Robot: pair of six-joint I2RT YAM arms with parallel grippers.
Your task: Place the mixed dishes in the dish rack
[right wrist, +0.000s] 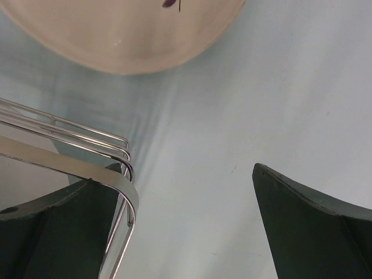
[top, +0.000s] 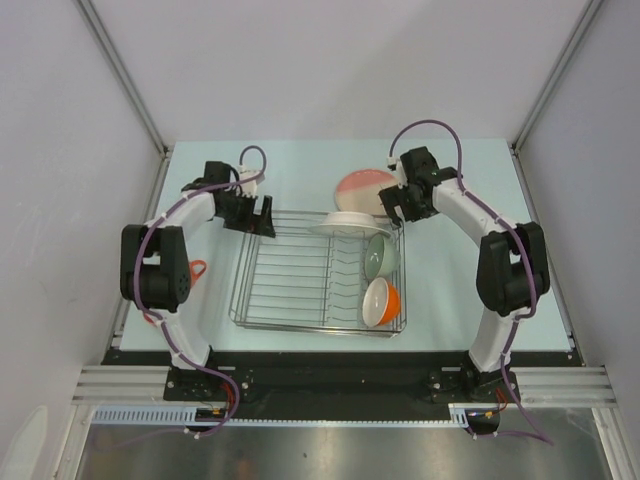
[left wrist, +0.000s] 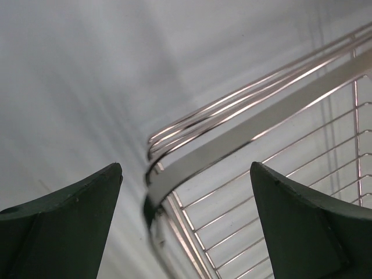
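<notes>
The chrome dish rack (top: 290,275) sits mid-table. A sage green bowl (top: 381,255) and an orange-outside bowl (top: 380,301) stand in its right side. A white shallow bowl (top: 348,224) rests on its far rim. The pink-and-cream plate (top: 365,186) lies on the table behind it and shows in the right wrist view (right wrist: 128,35). The orange mug (top: 198,268) peeks out behind the left arm. The small pink cup is out of view. My left gripper (top: 262,218) (left wrist: 186,168) is open over the rack's far left corner (left wrist: 174,177). My right gripper (top: 392,208) (right wrist: 174,177) is open at the far right corner (right wrist: 113,180).
The pale blue table (top: 460,280) is bounded by metal frame posts and grey walls. The left arm's elbow (top: 155,265) stands left of the rack, the right arm's elbow (top: 510,265) to its right.
</notes>
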